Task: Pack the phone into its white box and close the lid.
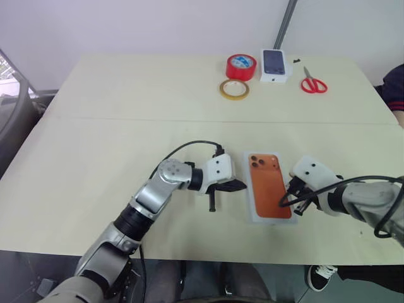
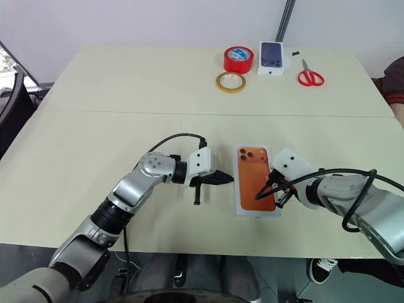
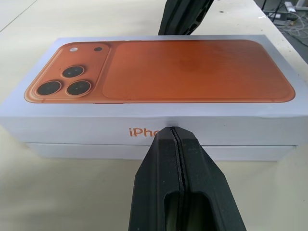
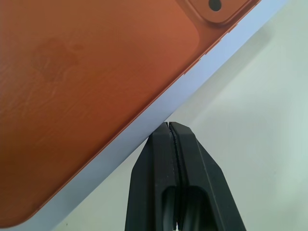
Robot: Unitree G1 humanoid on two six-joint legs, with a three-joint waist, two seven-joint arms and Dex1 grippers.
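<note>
The lid (image 3: 159,122), which carried a printed orange picture of a phone on its top, sat over the white box (image 3: 159,151), so the packing looked nearly finished. In the left wrist view a narrow band of the box showed below the lid's edge, so the lid was perhaps not pressed fully down. The phone itself was not visible and was presumably inside. The closed box lay on the near part of the surface (image 1: 95,164), between the two arms. The left claw (image 1: 235,185), its fingers closed and empty, pointed sideways at the lid's left side. The right claw (image 1: 294,187), also closed and empty, slanted down at the right edge.
</note>
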